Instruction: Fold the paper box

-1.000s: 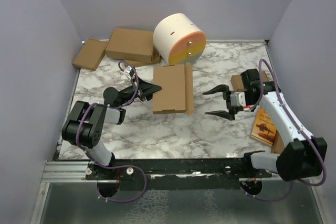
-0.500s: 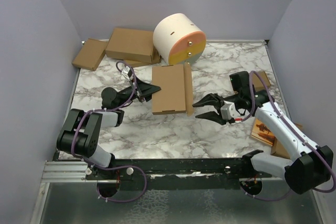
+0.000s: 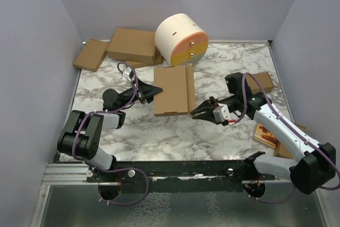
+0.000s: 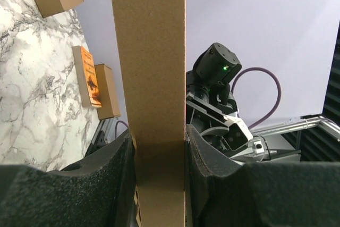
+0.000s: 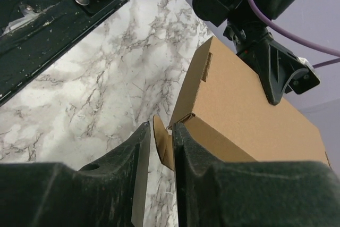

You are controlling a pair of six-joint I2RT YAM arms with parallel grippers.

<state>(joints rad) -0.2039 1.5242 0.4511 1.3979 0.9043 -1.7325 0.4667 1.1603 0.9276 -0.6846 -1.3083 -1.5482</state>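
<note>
The paper box (image 3: 171, 90) is in the air between the 2 claws, above the marble table (image 3: 159, 134), a flat brown cardboard piece with a narrow folded strip along its right side.

The left claw (image 3: 152, 90) is clamped on the box's left edge. In the left wrist view the cardboard fills the gap between both black fingers (image 4: 114, 176) and touches each one.

The right claw (image 3: 197, 113) is at the box's near right corner. In the right wrist view its fingers (image 5: 135, 168) are closed to a narrow slot around a small corner flap (image 5: 164, 147), which stands up out of the box's folded edge. The rest of the box stretches away beyond that claw, toward the left claw on the far edge.

Beyond the box from both claws, a cream cylinder with an orange and yellow front (image 3: 181, 39) sits just behind its far edge. 2 brown cartons (image 3: 133, 45) lie past the left claw at the table's far left corner. A small brown carton (image 3: 261, 82) and an orange printed packet (image 3: 265, 131) lie behind the right claw, near the right wall.
</note>
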